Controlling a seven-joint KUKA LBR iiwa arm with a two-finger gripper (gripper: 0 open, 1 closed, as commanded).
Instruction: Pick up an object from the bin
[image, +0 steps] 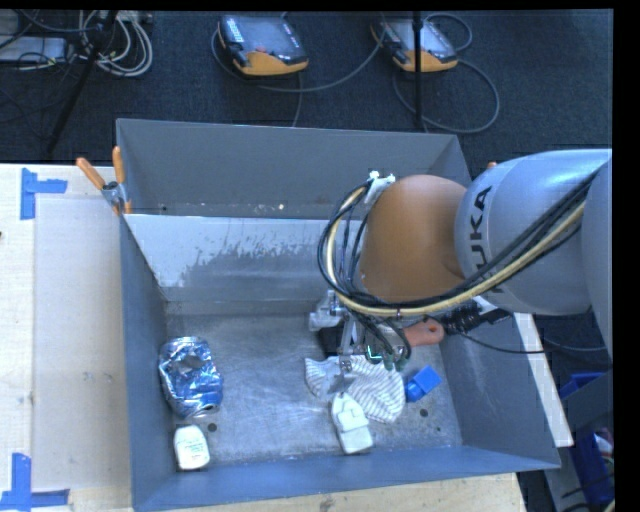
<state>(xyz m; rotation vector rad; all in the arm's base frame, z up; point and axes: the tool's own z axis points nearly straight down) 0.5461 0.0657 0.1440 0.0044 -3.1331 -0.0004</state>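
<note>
You have the hand (348, 366) low in the right half of the bin (240, 262), hanging under the arm's orange cover (412, 238) with its loops of black and yellow cable (335, 262). Its lower end sits right at the top edge of a crumpled striped cloth (374, 394), white with thin dark lines, lying on the floor of the bin right of centre. It looks to be touching the cloth there. The cover and cables hide much of the hand from you, so you cannot tell whether it is apart or together, nor whether it has caught any of the cloth.

Count what lies around it and you get six things, one of each kind.
- One striped cloth, at the hand.
- One white plastic piece (351, 426), blocky, touching the cloth's front edge and nearest the bin's front wall.
- One small blue block (424, 383), just beside the cloth on its right.
- One red piece (428, 333), partly under the arm behind the blue block; you cannot tell what it is.
- One crumpled silver and blue wrapper (189, 374), well apart from the hand in the left half of the bin.
- One small cream piece (191, 447), just in front of the wrapper, near the front left corner.

The middle of the bin floor between the wrapper and the cloth is bare grey metal.
</note>
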